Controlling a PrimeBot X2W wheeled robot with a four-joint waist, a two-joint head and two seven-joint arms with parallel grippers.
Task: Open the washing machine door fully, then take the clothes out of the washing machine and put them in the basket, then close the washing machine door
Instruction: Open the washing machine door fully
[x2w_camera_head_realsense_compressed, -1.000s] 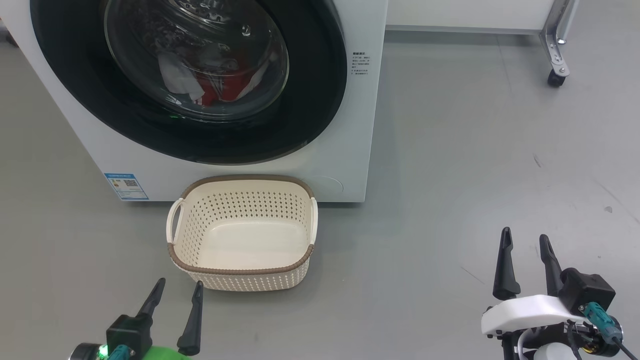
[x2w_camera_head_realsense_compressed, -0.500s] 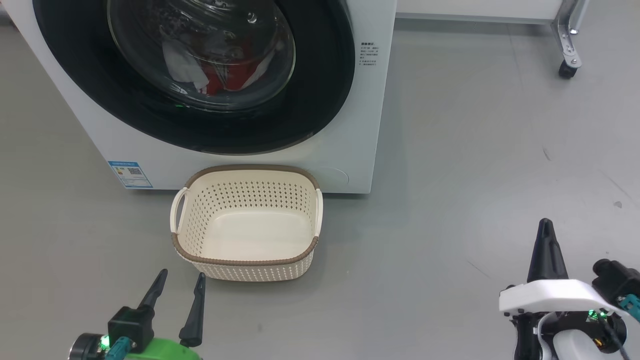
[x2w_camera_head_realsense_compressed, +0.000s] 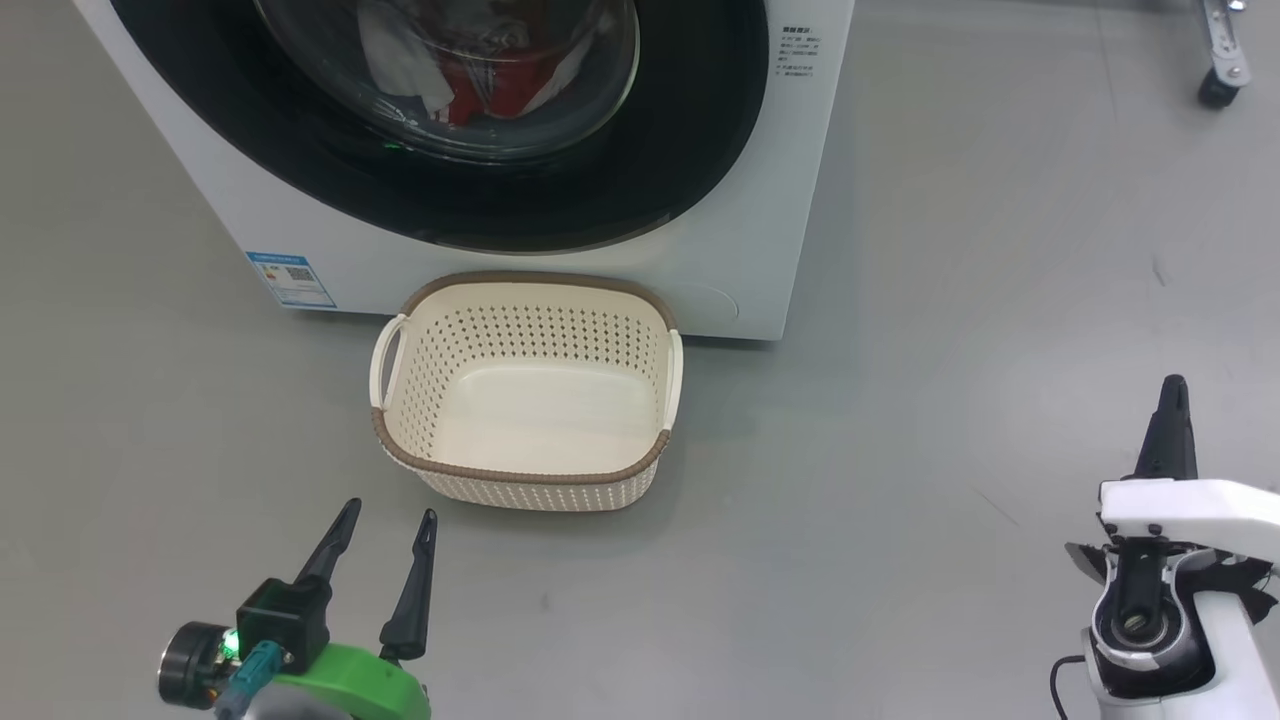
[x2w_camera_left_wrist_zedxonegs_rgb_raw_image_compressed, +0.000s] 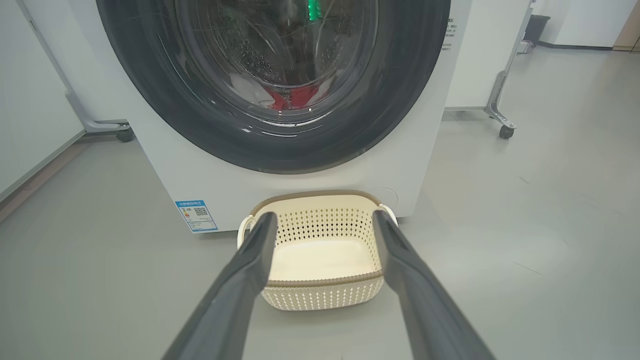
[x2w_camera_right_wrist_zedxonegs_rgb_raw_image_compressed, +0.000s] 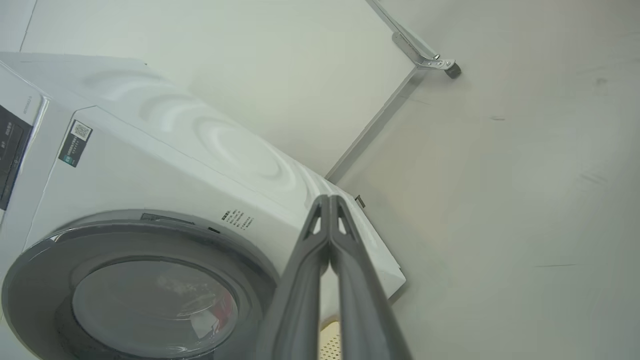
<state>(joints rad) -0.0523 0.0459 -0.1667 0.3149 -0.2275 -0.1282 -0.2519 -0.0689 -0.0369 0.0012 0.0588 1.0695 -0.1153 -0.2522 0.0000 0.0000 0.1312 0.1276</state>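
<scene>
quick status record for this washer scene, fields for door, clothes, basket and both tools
washing machine door: closed on the washing machine
clothes: red and white, inside, seen through the door
basket: empty, on the floor before the machine
left tool: open, holding nothing
right tool: shut, holding nothing
stage: door not yet opened

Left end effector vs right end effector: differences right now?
Left end effector is open, fingers spread; right end effector is shut, fingertips touching. Left's wrist housing is green, right's white. Left's fingers frame the basket; right aims at the washing machine side edge. Both are empty, dark-fingered and off the washing machine door.
</scene>
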